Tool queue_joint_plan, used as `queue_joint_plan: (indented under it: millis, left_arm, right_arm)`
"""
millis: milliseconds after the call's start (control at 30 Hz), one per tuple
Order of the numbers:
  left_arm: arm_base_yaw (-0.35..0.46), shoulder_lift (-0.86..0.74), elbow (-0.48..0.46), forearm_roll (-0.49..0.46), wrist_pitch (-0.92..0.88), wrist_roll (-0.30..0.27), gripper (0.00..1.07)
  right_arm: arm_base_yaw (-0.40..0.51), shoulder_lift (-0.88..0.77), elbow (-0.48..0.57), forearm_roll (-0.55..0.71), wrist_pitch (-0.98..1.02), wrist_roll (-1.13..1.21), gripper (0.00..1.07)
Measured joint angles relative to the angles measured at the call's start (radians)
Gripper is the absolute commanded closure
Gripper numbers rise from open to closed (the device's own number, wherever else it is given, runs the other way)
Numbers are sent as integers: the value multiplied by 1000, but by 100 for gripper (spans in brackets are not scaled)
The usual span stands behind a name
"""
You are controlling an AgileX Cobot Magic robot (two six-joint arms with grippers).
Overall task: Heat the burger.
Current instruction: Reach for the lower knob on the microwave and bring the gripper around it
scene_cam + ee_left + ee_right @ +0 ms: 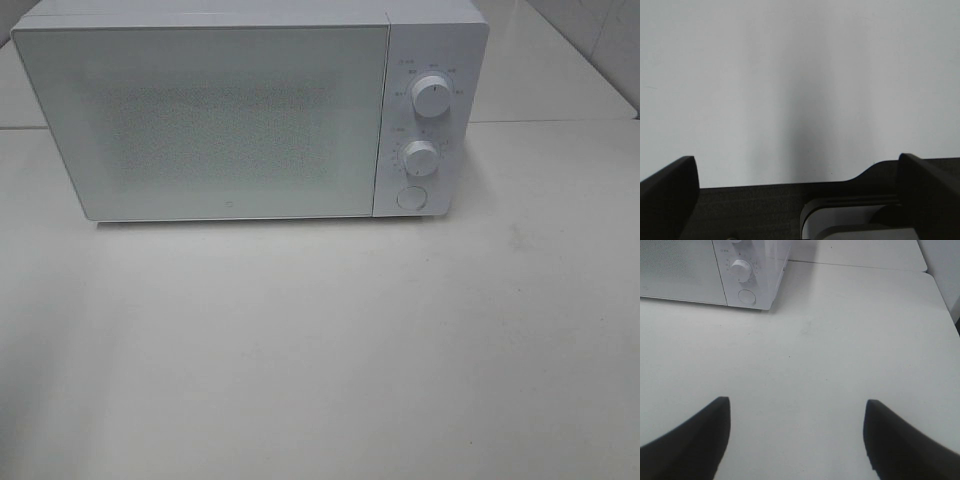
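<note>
The burger is out of view in every frame. A white microwave (250, 110) stands at the back of the white table (320, 350) with its door shut; its two knobs and round button sit on its right panel, also seen in the right wrist view as the microwave (715, 275). Neither arm shows in the high view. My left gripper (795, 200) is open, its dark fingers wide apart over a plain white surface, nothing between them. My right gripper (797, 435) is open above bare table, well in front of and to the right of the microwave.
A seam between table panels (560, 122) runs behind and right of the microwave. A tiled wall (610, 40) rises at the far right. A dark edge and a white rounded part (850, 220) lie below the left gripper.
</note>
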Motion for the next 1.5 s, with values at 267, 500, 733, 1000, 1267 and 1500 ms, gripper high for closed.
queue_joint_plan:
  millis: [267,500,733,1000,1267,1500]
  left_arm:
    - [0,-198,79,0,-26,0,6]
    - [0,-375,150,0,-63,0,6]
    - [0,-499,150,-3,-69,0,6]
    - [46,-571,151,-8,-70,0,6]
    - [163,-664,153,-8,-72,0,6]
    - [163,-664,153,-6,-72,0,6]
  right_arm:
    - [0,0,0,0,0,0,34]
    - [0,0,0,0,0,0,34]
    - [0,0,0,0,0,0,34]
    - [0,0,0,0,0,0,34]
    - [0,0,0,0,0,0,34]
    - [0,0,0,0,0,0,34]
